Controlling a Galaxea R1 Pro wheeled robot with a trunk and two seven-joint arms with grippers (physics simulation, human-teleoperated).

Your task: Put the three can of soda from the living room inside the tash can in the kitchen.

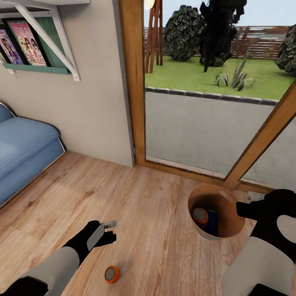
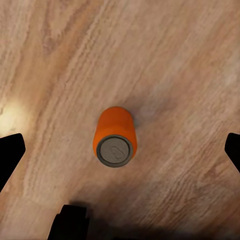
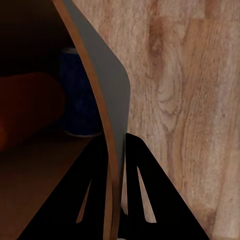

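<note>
The copper-brown tash can (image 1: 224, 197) stands on the wood floor by the glass door. My right gripper (image 1: 243, 210) is shut on its rim; in the right wrist view the fingers (image 3: 142, 190) pinch the bin wall (image 3: 97, 85). Inside it lies one orange can of soda (image 1: 200, 215), dim in the right wrist view (image 3: 30, 112), next to a blue can (image 1: 212, 222). A second orange can (image 1: 112, 274) stands upright on the floor. My left gripper (image 1: 109, 231) hovers open above that can (image 2: 115, 136), its fingertips (image 2: 11, 152) wide apart. The third can is the blue one in the bin.
A blue sofa (image 1: 24, 148) sits at the left. A wood-framed glass door (image 1: 133, 82) faces a garden, straight ahead. A wall shelf with magazines (image 1: 28, 41) hangs at the upper left. Bare wood floor (image 1: 135, 197) spreads between the sofa and the bin.
</note>
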